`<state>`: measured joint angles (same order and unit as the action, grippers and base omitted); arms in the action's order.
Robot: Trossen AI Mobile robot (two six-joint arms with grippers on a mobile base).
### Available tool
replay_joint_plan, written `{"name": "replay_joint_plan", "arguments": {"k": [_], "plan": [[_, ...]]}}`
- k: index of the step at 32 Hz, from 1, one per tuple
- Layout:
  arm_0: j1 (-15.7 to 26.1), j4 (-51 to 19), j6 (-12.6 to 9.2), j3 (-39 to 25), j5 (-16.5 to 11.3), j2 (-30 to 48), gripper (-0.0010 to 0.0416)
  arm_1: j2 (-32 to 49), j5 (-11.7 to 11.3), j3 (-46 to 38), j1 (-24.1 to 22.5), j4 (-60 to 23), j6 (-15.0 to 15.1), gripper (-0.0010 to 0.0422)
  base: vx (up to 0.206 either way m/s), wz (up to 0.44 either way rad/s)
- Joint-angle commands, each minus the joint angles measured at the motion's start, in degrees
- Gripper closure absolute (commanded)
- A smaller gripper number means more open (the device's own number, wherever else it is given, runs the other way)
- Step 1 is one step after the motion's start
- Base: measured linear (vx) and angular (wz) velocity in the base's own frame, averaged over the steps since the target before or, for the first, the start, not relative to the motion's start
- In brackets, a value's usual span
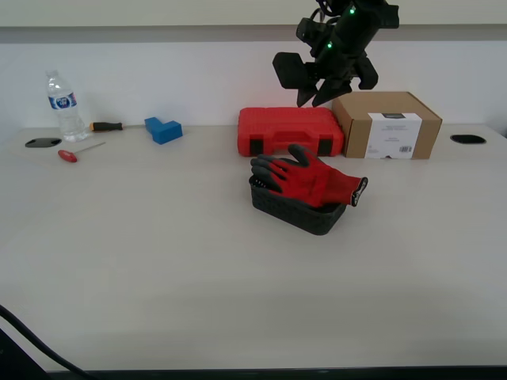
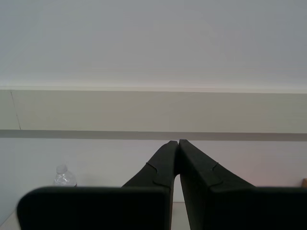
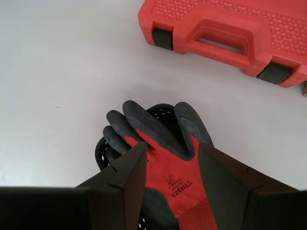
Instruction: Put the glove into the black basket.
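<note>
The red glove (image 1: 313,178) with dark grey fingers lies on top of the black basket (image 1: 297,212) at the table's middle. Its black-edged cuff hangs over the basket's rim toward the exterior view's right. My first gripper (image 1: 317,95) is open and empty, raised well above the glove and the red case. In the first wrist view the glove (image 3: 165,167) and the basket's rim (image 3: 100,154) lie below my open first gripper (image 3: 171,149), apart from it. My second gripper (image 2: 176,143) is shut and empty, facing the wall; it is not seen in the exterior view.
A red tool case (image 1: 289,131) and a brown cardboard box (image 1: 386,123) stand just behind the basket. A water bottle (image 1: 63,107), a blue block (image 1: 163,129) and two screwdrivers (image 1: 79,150) lie at the back on the exterior view's left.
</note>
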<state>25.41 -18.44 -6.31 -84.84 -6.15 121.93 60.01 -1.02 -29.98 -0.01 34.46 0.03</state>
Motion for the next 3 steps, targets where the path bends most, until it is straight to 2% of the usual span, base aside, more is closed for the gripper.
{"name": "replay_joint_plan", "arguments": {"k": [1,3], "plan": [[0.04,0.09,-0.13,-0.07,0.02,0.02,0.0260,-0.02,0.00,-0.02,-0.02,0.33,0.02,0.0412,0.000,0.000],[0.04,0.11,-0.13,-0.09,0.02,0.02,0.0260,-0.02,0.00,-0.02,-0.02,0.33,0.00,0.0412,0.000,0.000]]}}
